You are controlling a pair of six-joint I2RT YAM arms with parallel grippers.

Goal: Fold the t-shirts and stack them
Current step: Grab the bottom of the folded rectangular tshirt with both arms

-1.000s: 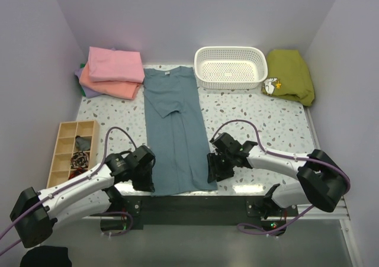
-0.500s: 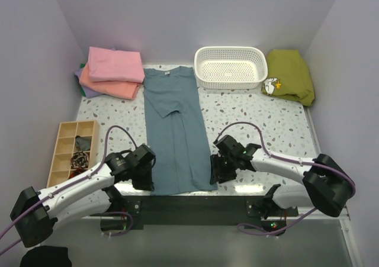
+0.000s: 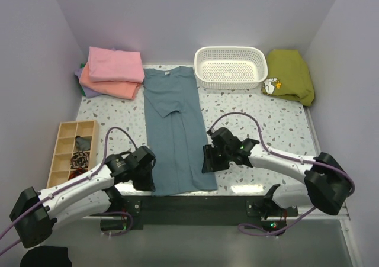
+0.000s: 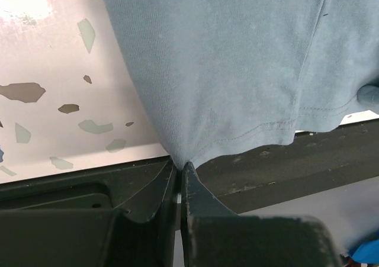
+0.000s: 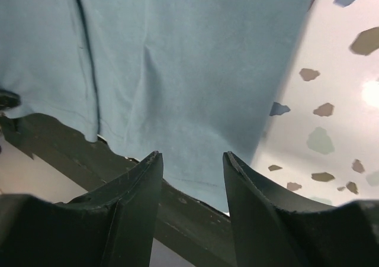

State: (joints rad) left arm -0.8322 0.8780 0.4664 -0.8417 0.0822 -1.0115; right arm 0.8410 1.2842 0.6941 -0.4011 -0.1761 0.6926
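Far left of the top view, on the speckled tabletop (image 3: 266, 113): wooden tray (image 3: 72, 151) with open compartments, small dark items in three of them, too small to identify

Upper left corner: stack of folded t-shirts (image 3: 112, 74), pink on top, salmon-orange under it, a lavender edge showing at the bottom

Lower left of centre: left gripper (image 3: 148, 181), pressed together on the lower left corner of the blue-grey t-shirt (image 3: 174, 131). In the left wrist view, pinches the hem right between the fingertips (image 4: 180, 165), cloth puckering up from that point, dark edge strip (image 4: 266, 172) of the tabletop just beneath

Centre: blue-grey t-shirt, lying flat as a long narrow strip from the back of the tabletop to the near edge, sides folded in, white neck label (image 3: 168, 73) at the far end

Right of centre: right gripper (image 3: 208, 160), spread apart, hovering at the shirt's right edge near the hem. In the right wrist view (image 5: 193, 155), holds nothing between the two fingers, blue cloth visible behind the gap

Upper centre-right: white basket (image 3: 231, 66), just beside the shirt's collar end

Upper right corner: olive-green garment (image 3: 290, 74), bunched, with a small white print
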